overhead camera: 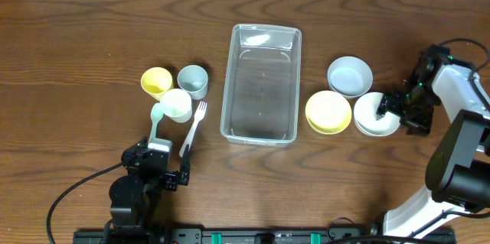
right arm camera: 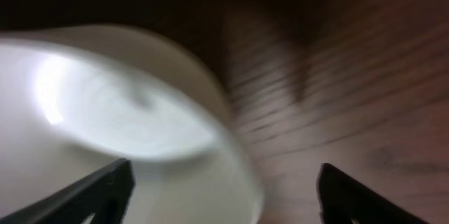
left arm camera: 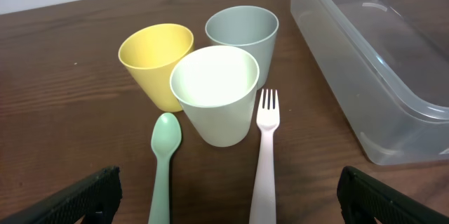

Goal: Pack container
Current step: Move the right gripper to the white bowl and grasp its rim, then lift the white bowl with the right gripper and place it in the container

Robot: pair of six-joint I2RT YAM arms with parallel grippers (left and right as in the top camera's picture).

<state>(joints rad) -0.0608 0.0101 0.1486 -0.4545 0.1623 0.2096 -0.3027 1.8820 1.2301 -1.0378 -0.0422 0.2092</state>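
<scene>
Container empty, right hand at white bowl

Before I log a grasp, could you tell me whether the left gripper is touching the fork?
Apart. The left wrist view shows the fork lying between the fingers of the open left gripper, with bare table either side of its handle.
</scene>
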